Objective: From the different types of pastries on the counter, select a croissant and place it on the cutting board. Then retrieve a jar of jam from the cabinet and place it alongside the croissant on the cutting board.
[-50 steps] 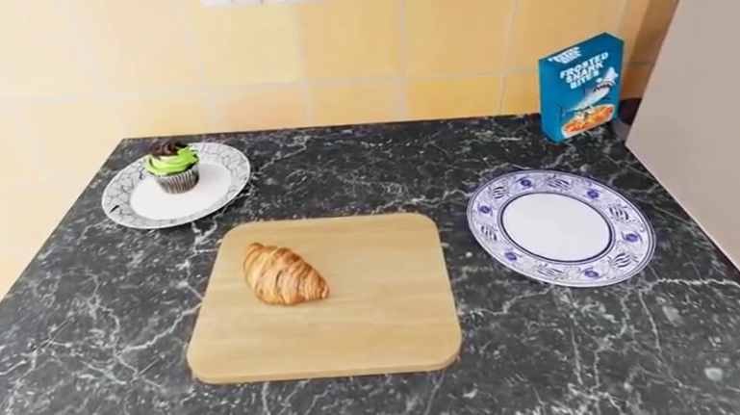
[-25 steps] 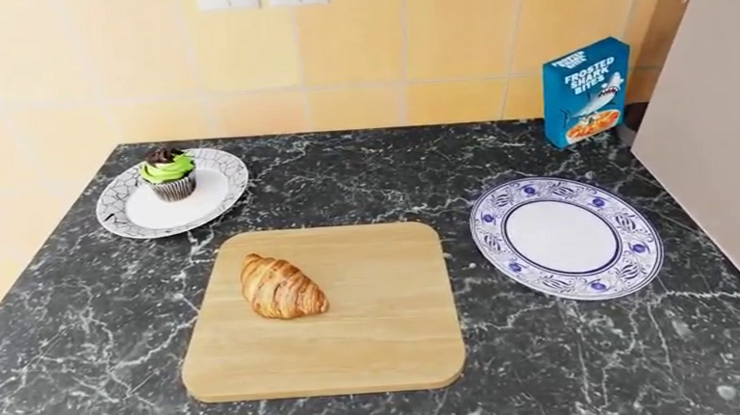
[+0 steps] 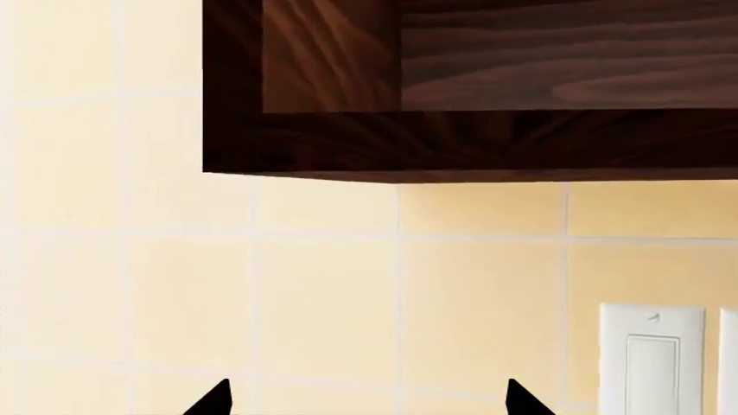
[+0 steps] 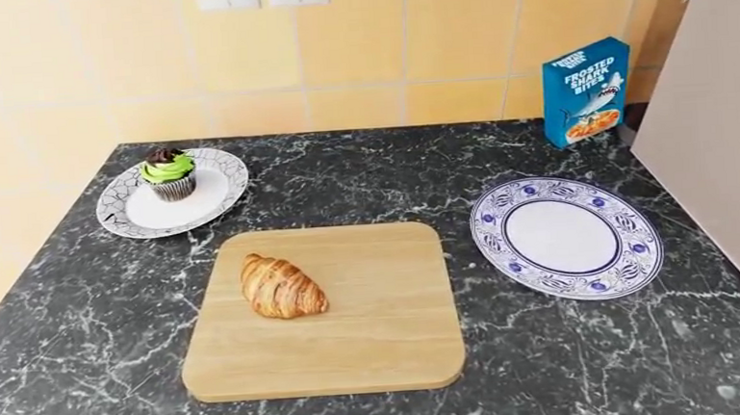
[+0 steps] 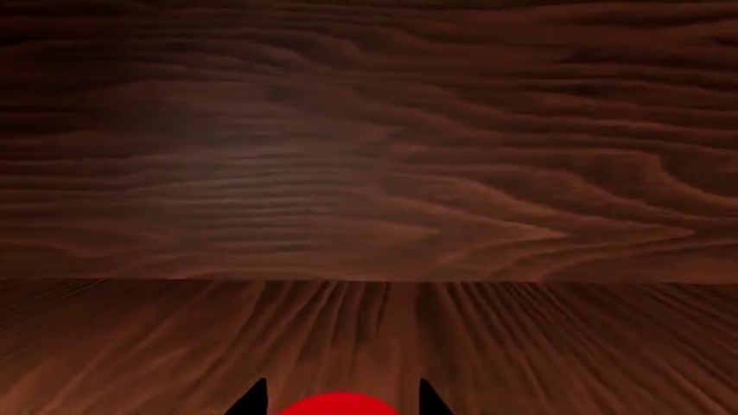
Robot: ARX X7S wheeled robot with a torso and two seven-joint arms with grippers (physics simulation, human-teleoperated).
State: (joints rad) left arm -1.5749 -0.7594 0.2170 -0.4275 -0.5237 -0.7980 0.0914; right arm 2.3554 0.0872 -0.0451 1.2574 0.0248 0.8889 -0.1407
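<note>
Between right jaws only, red lid [image 5: 340,404]

Across the last second only the head view shifts, and every object moves with it: the cutting board [image 4: 321,310] with the croissant [image 4: 281,286] sits a little lower and further left in the picture, the cupcake [image 4: 168,173] on its plate [image 4: 215,198] drops slightly, the blue-rimmed plate [image 4: 567,237] slides lower, and the cereal box [image 4: 586,90] sits lower too, with more tiled wall showing above the table [image 4: 81,322]; over the last half second the picture holds steady
</note>
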